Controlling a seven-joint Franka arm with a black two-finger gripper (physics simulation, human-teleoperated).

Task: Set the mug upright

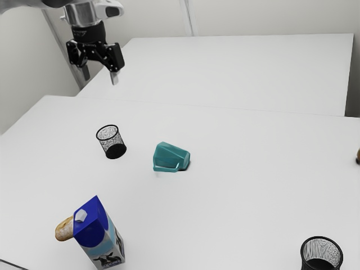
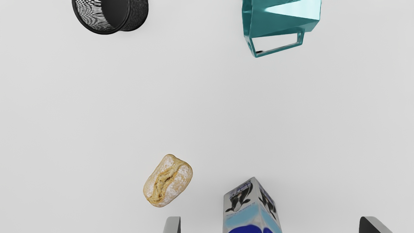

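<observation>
High above the far left part of the table in the exterior view, my gripper [image 1: 100, 79] hangs open with nothing between its fingers. The teal faceted mug [image 1: 171, 157] lies on its side on the table, well below the gripper and to the exterior view's right of it. In the wrist view the gripper [image 2: 269, 225] has its fingertips wide apart, away from the mug [image 2: 281, 19]. The mug's handle lies low on one side, and part of its body is cut off by the picture's edge.
Beside the mug stands a black mesh cup [image 1: 111, 142]. A blue-topped milk carton [image 1: 100, 233] stands nearer the exterior camera, with a bread roll [image 2: 168, 180] beside it. Another mesh cup [image 1: 321, 256] is at the exterior view's lower right. A brown object [image 1: 358, 156] sits at the right edge.
</observation>
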